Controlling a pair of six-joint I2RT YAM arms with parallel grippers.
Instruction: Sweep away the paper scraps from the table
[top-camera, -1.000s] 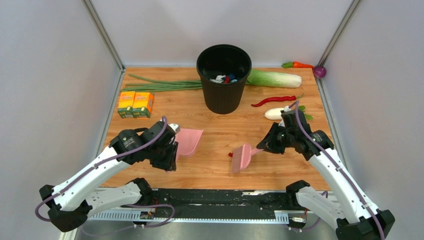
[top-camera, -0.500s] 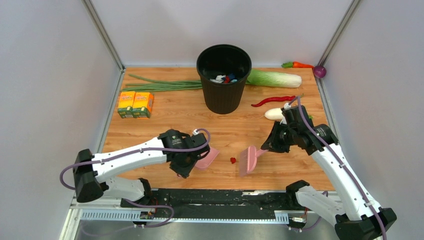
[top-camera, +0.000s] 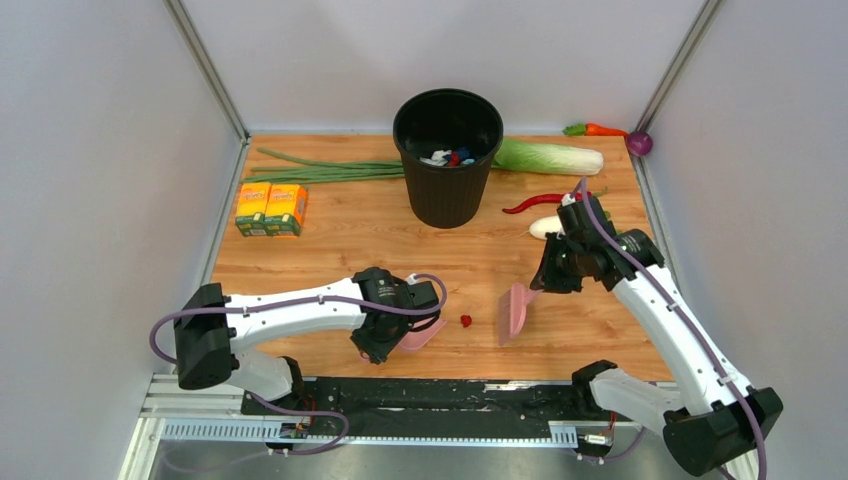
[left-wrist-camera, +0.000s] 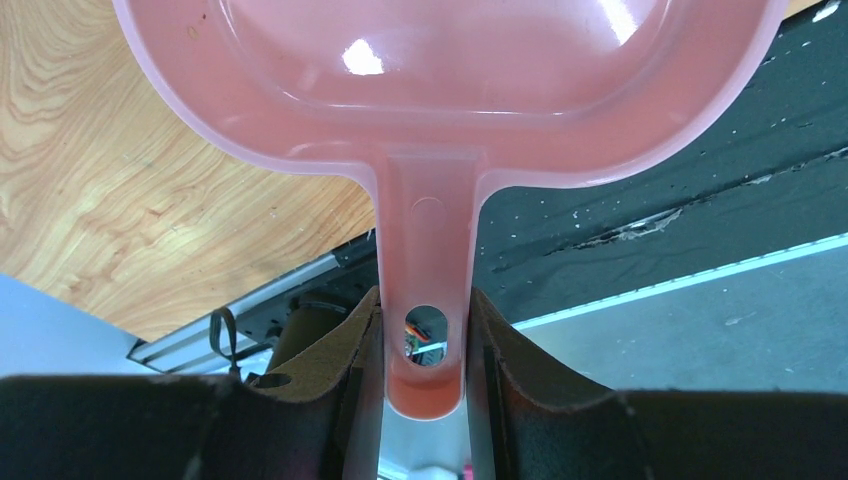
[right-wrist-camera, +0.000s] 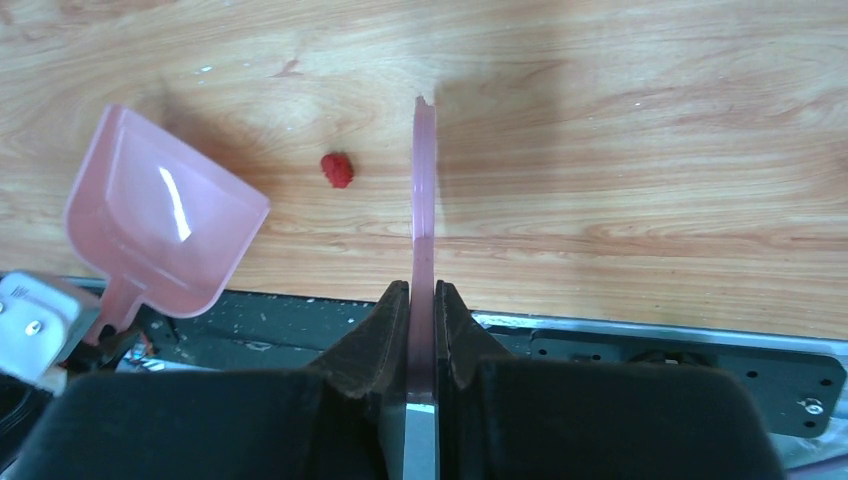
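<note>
One red paper scrap (right-wrist-camera: 338, 169) on table (right-wrist-camera: 650, 150).
We note left pincer (left-wrist-camera: 425, 330) clamped on dustpan (left-wrist-camera: 440, 90), right pincer (right-wrist-camera: 423, 300) clamped on scraper (right-wrist-camera: 425, 180).

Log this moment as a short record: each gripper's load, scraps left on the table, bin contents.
left gripper: shut on the handle of the pink dustpan
right gripper: shut on a flat pink sweeper blade, seen edge-on
scraps on table: one red paper scrap, lying between dustpan and blade, touching neither
black bin: holds white, blue and red scraps
</note>
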